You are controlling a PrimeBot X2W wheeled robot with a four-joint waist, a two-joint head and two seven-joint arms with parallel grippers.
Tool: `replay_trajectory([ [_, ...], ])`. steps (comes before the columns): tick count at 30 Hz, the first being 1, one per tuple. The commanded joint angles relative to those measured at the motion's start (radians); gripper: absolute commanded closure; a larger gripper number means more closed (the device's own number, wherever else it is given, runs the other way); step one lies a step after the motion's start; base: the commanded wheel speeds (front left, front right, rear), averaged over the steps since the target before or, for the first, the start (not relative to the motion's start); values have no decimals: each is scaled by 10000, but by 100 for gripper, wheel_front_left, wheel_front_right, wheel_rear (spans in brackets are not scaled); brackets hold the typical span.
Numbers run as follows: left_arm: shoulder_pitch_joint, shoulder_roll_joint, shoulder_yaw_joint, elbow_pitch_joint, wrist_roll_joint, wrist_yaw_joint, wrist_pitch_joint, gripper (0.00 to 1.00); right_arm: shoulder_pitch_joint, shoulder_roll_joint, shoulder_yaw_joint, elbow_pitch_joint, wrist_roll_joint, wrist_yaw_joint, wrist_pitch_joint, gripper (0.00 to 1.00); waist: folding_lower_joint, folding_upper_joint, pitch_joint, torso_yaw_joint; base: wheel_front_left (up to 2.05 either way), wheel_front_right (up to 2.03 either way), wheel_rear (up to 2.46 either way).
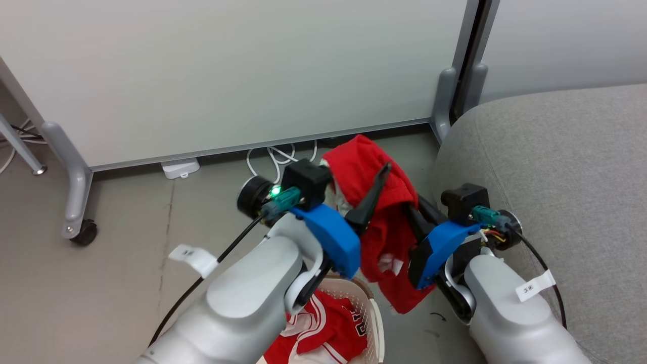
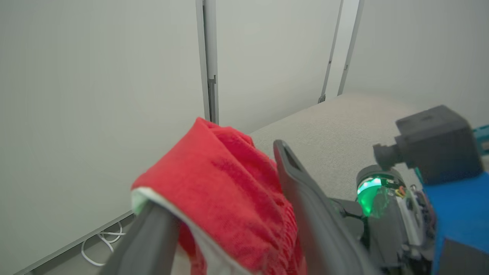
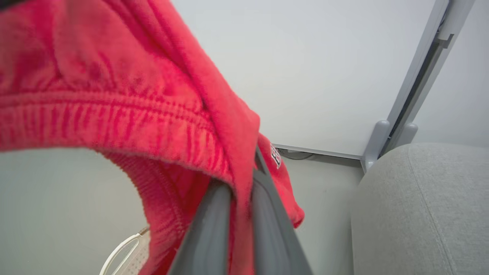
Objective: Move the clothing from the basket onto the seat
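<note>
Free room and obstacles: open floor (image 1: 126, 253) on the left, the seat (image 1: 556, 167) close on the right, the basket (image 1: 375, 318) below, and ahead a partition panel (image 1: 227, 76) with caster foot (image 1: 76, 202) and cables (image 1: 275, 159)

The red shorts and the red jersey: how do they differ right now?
The shorts hang in the air, pinched by the right pincer and draped over the open left pincer; the jersey lies crumpled in the basket. The shorts look plain red with white trim; the jersey shows white stripes and lettering. Both are red.
</note>
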Motion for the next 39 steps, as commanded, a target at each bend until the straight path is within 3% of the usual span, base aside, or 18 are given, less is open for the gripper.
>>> replay_trajectory([
  [1, 152, 124, 66, -27, -6, 55, -96, 0, -154, -36, -94, 25, -78, 5, -64, 100, 0, 0, 1, 0, 0, 0, 0],
  [8, 1374, 765, 628, -830, 263, 224, -503, 0, -112, -34, -977, -363, -549, 5, -71, 100, 0, 0, 4, -55, 0, 0, 0],
  [17, 4179, 1544, 3113, -3392, 1829, 55, -513, 0, 249, -34, -1505, -1186, -989, 5, -66, 100, 0, 0, 74, -360, 0, 0, 0],
  [30, 7028, 1502, 6306, -4699, 3984, -515, -516, 0, 578, -36, -1191, -1594, -836, 5, -66, 100, 0, 0, 178, -1454, 0, 0, 0],
  [39, 7550, 1170, 7071, -4883, 4618, -862, -518, 0, 595, -31, -1248, -1711, -759, 5, -66, 100, 0, 0, 467, -2787, 0, 0, 0],
])
